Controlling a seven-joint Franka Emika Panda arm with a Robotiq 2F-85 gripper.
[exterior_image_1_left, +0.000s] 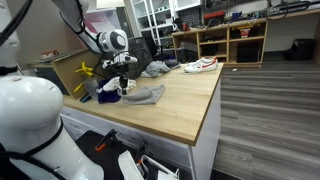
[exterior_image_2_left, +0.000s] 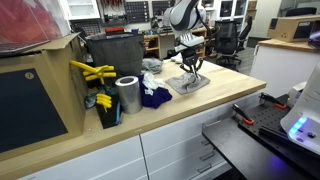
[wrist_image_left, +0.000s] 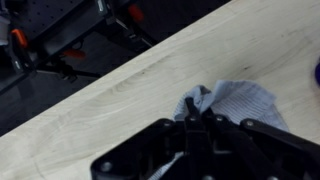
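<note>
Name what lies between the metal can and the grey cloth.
A blue cloth lies between the metal can and grey cloth, shown in an exterior view.

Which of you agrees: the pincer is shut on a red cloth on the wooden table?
Not quite. The cloth is grey, not red, as the wrist view shows. The rest holds: the pincer is shut on it, on the wooden table.
</note>
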